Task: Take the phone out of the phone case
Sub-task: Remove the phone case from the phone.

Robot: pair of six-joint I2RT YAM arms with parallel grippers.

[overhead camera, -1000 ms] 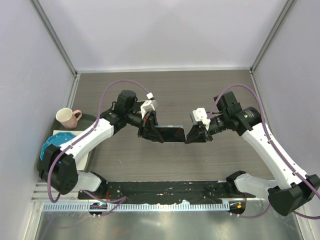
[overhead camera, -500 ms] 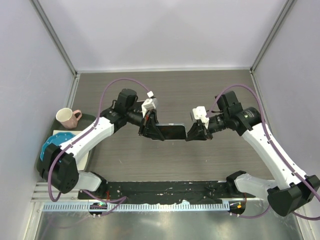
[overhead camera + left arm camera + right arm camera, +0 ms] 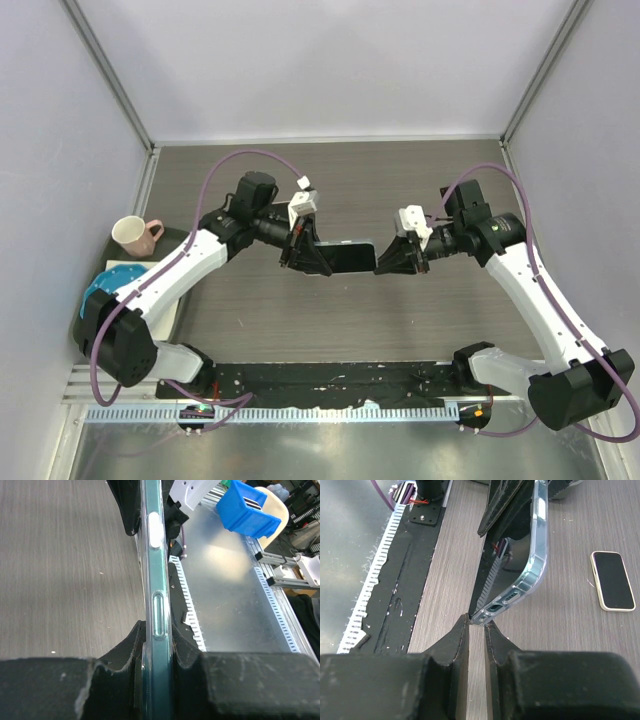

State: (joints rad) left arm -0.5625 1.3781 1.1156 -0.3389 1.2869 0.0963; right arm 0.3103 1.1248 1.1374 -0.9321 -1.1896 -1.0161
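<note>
The dark phone [image 3: 350,257] stands on edge inside its clear case [image 3: 538,540]. One end is clamped between the left fingers [image 3: 117,652], and the opposite corner is pinched by the right fingertips [image 3: 454,642].

A dark wood-grain table [image 3: 300,325] is boxed in by 3 plain pale walls [image 3: 330,60], with grey metal posts [image 3: 110,75] at the far corners and a shiny metal sheet [image 3: 330,452] along its near edge

The dark teal flat phone [image 3: 350,257] wears a clear plastic case [image 3: 540,530], above a grey-brown wood-grain tabletop [image 3: 340,180].
</note>
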